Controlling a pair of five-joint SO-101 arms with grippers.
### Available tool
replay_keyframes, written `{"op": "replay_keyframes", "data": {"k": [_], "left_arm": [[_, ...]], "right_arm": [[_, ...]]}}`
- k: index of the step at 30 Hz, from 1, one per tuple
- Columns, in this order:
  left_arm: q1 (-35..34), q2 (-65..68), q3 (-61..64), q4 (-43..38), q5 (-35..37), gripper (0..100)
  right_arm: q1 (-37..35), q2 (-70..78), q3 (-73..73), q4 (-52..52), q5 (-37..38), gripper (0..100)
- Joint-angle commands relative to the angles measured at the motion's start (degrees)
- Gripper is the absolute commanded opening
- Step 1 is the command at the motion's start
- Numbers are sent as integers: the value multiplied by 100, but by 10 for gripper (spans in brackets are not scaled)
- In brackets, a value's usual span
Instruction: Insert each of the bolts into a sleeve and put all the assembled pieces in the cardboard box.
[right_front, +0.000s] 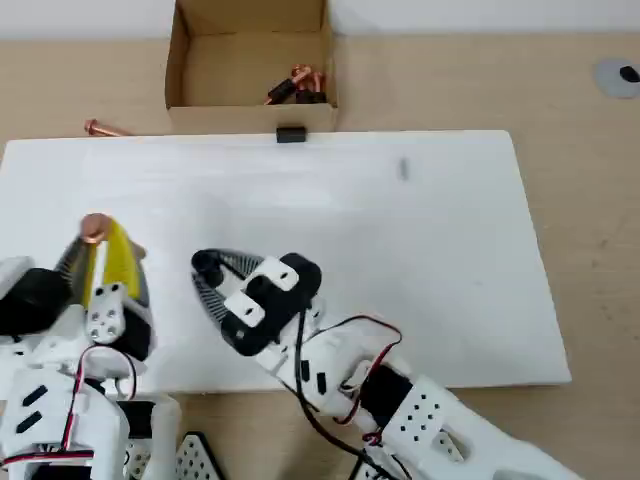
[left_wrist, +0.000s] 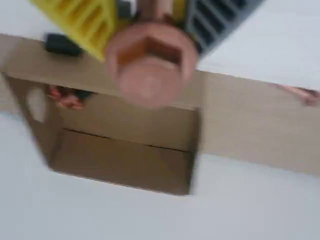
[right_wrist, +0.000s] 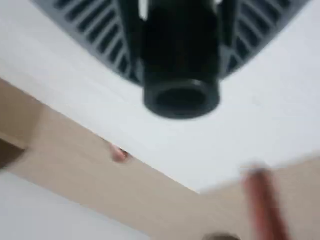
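The high camera looks down on the whole table (right_front: 580, 200) from well off, box (right_front: 230, 70) at the far edge, my arms near. My left wrist camera sits tight behind the bolt (left_wrist: 150, 65) I hold, facing the box. My right sits as tight behind the sleeve (right_wrist: 181, 75), facing the far edge of the mat (right_wrist: 280, 100). All three share that edge.
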Motion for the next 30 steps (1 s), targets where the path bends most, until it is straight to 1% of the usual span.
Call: {"op": "replay_keyframes", "data": {"k": [1, 5, 7, 15, 18, 26, 30], "left_arm": [[571, -4, -264, -158, -273, 9], [1222, -4, -264, -132, -554, 9], [1398, -4, -264, -158, -598, 9], [1433, -4, -264, -132, -668, 9], [1459, -4, -316, -149, -985, 9], [1442, 57, -993, -114, -1064, 9], [1486, 549, -1266, -26, -1011, 5]], "right_arm": [[-145, -224, 13, -246, -255, 12], [-145, -233, -4, -246, -334, 12], [-145, -233, -4, -246, -404, 12], [-145, -233, -13, -246, -404, 12], [-145, -233, -13, -246, -404, 12], [-145, -233, 4, -246, -404, 12], [-145, -233, 4, -246, -404, 12]]}}
